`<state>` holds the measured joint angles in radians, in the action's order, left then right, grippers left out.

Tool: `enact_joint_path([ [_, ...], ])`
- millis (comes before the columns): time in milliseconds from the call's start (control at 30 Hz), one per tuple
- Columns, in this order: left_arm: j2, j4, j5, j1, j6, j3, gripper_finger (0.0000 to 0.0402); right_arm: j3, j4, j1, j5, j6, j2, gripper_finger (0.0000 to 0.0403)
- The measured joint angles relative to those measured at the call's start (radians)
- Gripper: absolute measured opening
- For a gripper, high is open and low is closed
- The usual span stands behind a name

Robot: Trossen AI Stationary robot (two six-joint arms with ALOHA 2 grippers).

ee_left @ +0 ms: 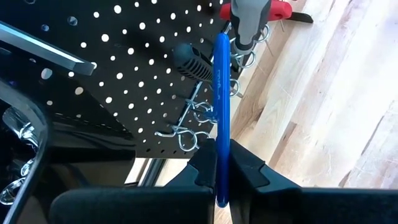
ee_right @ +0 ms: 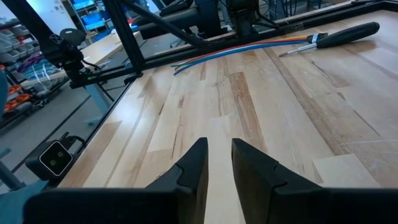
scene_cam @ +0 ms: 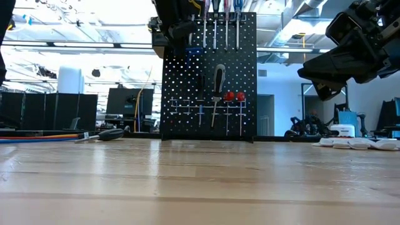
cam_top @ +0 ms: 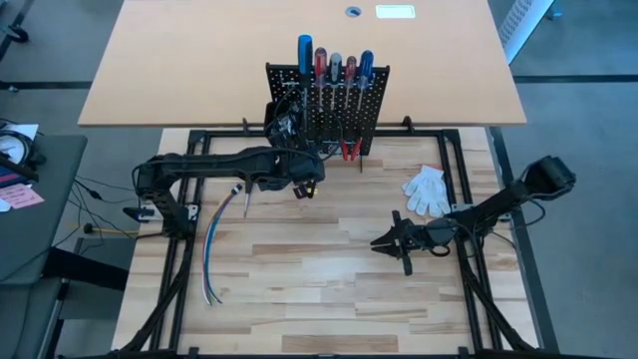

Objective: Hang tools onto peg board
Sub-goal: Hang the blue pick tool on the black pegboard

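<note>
The black peg board (cam_top: 324, 105) stands upright at the table's far middle. Screwdrivers with blue, red and black handles (cam_top: 334, 65) stick up from its top rail. Red-handled pliers (scene_cam: 234, 97) and a black-and-grey-handled screwdriver (scene_cam: 217, 81) hang on its front. My left gripper (cam_top: 304, 182) is high in front of the board's left part, shut on a thin blue tool (ee_left: 222, 112). A black-handled screwdriver (cam_top: 246, 196) lies flat on the table at the left. My right gripper (cam_top: 384, 241) hangs over the table's right middle, open by a narrow gap and empty. My left gripper pinches the thin blue tool near its rear end (ee_left: 222, 163) between its two fingers. The tool lies along the fingers and sticks out forward toward the board's wire hooks (ee_left: 198, 121), clear of the table. I cannot tell whether its far end touches the board.
A bundle of loose blue, orange and white cables (cam_top: 211, 254) lies on the table at the left. A white glove (cam_top: 429, 189) lies at the right, near the board's foot. Bare wood (cam_top: 309, 289) spreads across the near half of the table.
</note>
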<state>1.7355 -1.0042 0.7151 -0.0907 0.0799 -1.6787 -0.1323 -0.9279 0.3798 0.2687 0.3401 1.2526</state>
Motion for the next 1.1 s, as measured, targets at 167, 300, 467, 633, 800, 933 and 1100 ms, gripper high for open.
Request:
enact_joint_path([
  [167,0.0,0.0,0.014,0.001,0.0,0.0,0.0005,0.0,0.0,0.0,0.0,0.0,0.0,0.0079],
  [300,0.0,0.0,0.026,0.002,-0.004,0.0,0.0005,0.0,0.0,0.0,0.0,0.0,0.0,0.0079],
  [467,0.0,-0.003,0.031,0.012,-0.015,-0.02,0.0005,0.0,0.0,0.0,0.0,0.0,0.0,0.0079],
  [633,0.0,-0.005,0.03,0.024,-0.016,-0.046,0.0004,0.0,0.001,0.0,0.0,0.0,0.0,0.0079],
  [800,0.0,-0.022,0.04,0.022,-0.016,-0.047,0.0004,0.0,0.001,0.0,0.0,0.0,0.0,0.0079],
  [933,0.0,-0.043,0.053,0.012,-0.007,-0.047,0.0004,0.0,0.001,0.0,0.0,0.0,0.0,0.0079],
  [1100,0.0,-0.055,0.058,-0.001,0.004,-0.045,0.0004,0.0,0.001,0.0,0.0,0.0,0.0,0.0079],
])
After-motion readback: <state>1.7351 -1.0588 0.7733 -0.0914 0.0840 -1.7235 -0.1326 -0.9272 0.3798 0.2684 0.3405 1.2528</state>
